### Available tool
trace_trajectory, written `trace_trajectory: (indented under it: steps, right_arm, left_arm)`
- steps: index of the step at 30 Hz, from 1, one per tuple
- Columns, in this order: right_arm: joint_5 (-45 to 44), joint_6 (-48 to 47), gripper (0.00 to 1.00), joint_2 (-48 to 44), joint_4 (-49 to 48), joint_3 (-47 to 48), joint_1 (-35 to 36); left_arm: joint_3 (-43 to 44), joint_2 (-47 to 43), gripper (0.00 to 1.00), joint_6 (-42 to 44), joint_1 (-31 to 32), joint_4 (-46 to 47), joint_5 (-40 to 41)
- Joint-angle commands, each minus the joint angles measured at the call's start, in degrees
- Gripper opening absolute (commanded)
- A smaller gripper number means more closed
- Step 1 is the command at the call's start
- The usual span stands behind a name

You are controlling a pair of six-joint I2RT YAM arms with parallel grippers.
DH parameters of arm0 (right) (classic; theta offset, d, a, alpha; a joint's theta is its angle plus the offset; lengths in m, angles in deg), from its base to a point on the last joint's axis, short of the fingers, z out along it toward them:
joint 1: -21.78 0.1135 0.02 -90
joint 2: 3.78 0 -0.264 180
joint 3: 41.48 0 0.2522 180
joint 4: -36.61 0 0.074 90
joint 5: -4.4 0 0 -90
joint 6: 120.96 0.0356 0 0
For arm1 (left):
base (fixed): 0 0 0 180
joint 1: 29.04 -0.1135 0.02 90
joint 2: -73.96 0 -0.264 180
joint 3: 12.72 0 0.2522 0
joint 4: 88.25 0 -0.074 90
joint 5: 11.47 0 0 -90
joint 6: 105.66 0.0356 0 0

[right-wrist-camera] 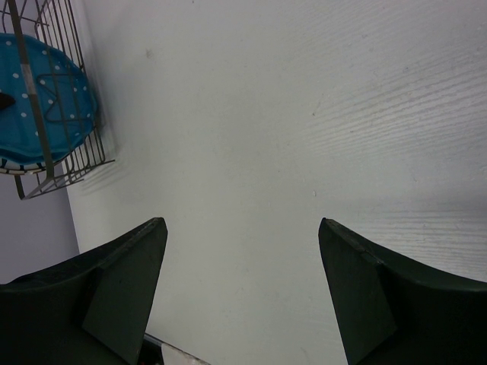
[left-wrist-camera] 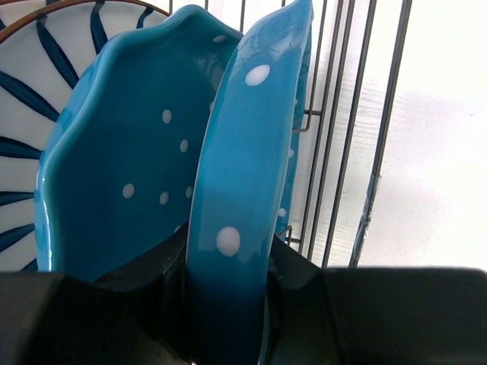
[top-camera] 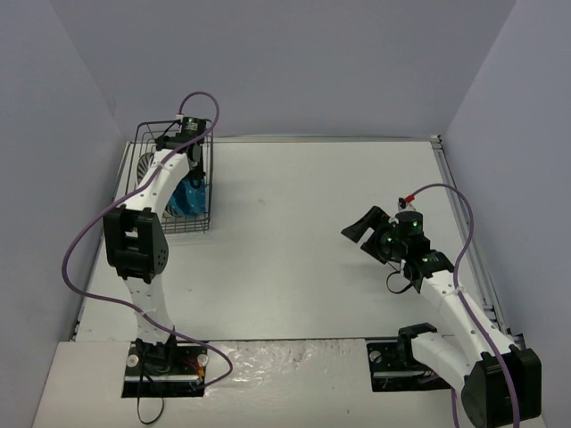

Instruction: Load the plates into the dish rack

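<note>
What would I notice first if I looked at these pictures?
Probably the shiny teal dotted plate, standing on edge inside the black dish rack at the far left, between the fingers of the left tool. A second teal plate and a striped plate stand beside it. Over on the right, the right tool hangs open, holding nothing.

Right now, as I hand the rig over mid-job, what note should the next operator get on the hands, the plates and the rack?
Left hand: opening around a teal-blue white-dotted scalloped plate, standing on edge inside the black wire dish rack.
Right hand: open, holding nothing, above the white table.
In the rack: a second teal dotted plate beside that one, then a white plate with dark radial stripes.
Done: those two are racked, and no plate shows on the table.
Left: finish opening the left hand, withdraw it, and check for the fourth plate, which I cannot make out.
</note>
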Motion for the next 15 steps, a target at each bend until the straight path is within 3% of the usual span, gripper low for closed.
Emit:
trace_trajectory:
  steps: [1, 6, 15]
  right_arm:
    - [1.0, 0.0, 0.77, -0.6, -3.5, 0.4, 0.0]
    - [1.1, 0.0, 0.77, -0.5, -3.4, 0.6, 0.1]
    - [1.1, -0.1, 0.78, -0.3, -3.5, 0.7, 0.1]
  left_arm:
    - [2.8, -2.2, 0.28, -0.6, -1.0, -3.6, 7.3]
    - [3.9, -3.1, 0.35, -0.2, -1.0, -4.7, 8.3]
    - [7.1, -4.8, 0.36, 0.8, -1.0, -6.4, 8.6]
